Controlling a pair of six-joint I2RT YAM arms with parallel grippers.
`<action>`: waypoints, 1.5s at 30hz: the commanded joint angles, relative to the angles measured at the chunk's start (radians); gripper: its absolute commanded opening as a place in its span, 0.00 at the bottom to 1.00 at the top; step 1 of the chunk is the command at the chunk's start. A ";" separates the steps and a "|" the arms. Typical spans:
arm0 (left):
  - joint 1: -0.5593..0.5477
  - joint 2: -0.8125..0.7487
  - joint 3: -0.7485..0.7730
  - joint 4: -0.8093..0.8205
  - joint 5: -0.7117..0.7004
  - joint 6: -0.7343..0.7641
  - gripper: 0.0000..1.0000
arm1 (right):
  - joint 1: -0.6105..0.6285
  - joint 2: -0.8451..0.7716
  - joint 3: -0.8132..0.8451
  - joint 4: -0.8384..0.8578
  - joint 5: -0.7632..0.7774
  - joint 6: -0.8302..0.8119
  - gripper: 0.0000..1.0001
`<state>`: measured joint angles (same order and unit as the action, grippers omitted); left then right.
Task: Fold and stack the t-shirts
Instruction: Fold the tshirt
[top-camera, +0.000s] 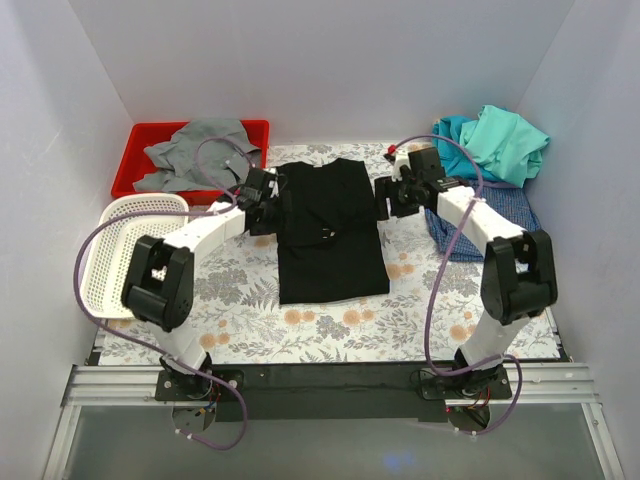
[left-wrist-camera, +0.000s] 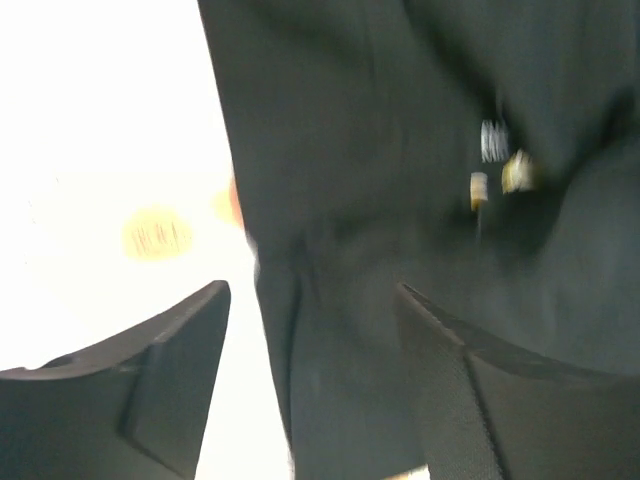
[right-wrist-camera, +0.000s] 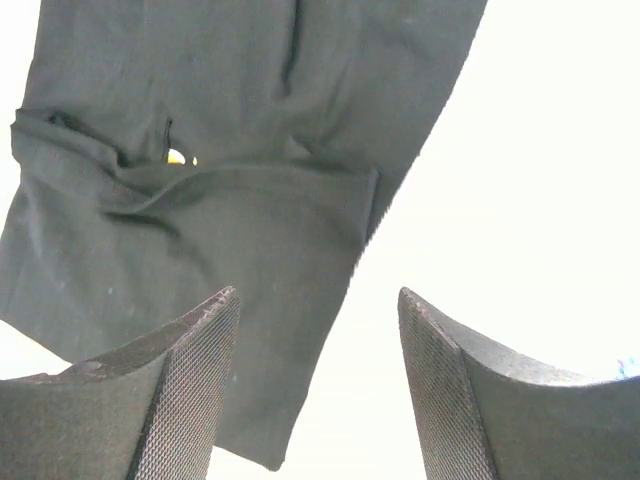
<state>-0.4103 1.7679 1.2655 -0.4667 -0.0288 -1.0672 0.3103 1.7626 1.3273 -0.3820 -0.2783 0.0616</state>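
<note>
The black t-shirt (top-camera: 330, 225) lies partly folded in the middle of the table, as a tall rectangle. My left gripper (top-camera: 270, 205) is open at its left edge; in the left wrist view the black cloth (left-wrist-camera: 400, 200) lies below and between the fingers. My right gripper (top-camera: 385, 200) is open at its right edge; the right wrist view shows the shirt's edge (right-wrist-camera: 250, 230) under the left finger. Teal and mint-green shirts (top-camera: 495, 140) are piled at the back right. A blue-checked shirt (top-camera: 500, 215) lies under the right arm.
A red bin (top-camera: 145, 150) at the back left holds a grey garment (top-camera: 200, 150). A white mesh basket (top-camera: 115, 250) sits at the left edge. The table has a floral cloth (top-camera: 330, 325). White walls close in the sides and back.
</note>
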 joint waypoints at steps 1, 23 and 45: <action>0.004 -0.152 -0.153 -0.020 0.142 -0.083 0.66 | -0.020 -0.071 -0.115 -0.073 -0.025 -0.017 0.71; -0.001 -0.444 -0.742 0.285 0.595 -0.312 0.72 | -0.020 -0.308 -0.642 0.155 -0.274 0.198 0.73; -0.004 -0.302 -0.713 0.424 0.475 -0.306 0.00 | -0.019 -0.147 -0.674 0.351 -0.381 0.256 0.02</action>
<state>-0.4107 1.4586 0.5343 -0.0593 0.4465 -1.4025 0.2882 1.6085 0.6666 -0.0547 -0.6376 0.3229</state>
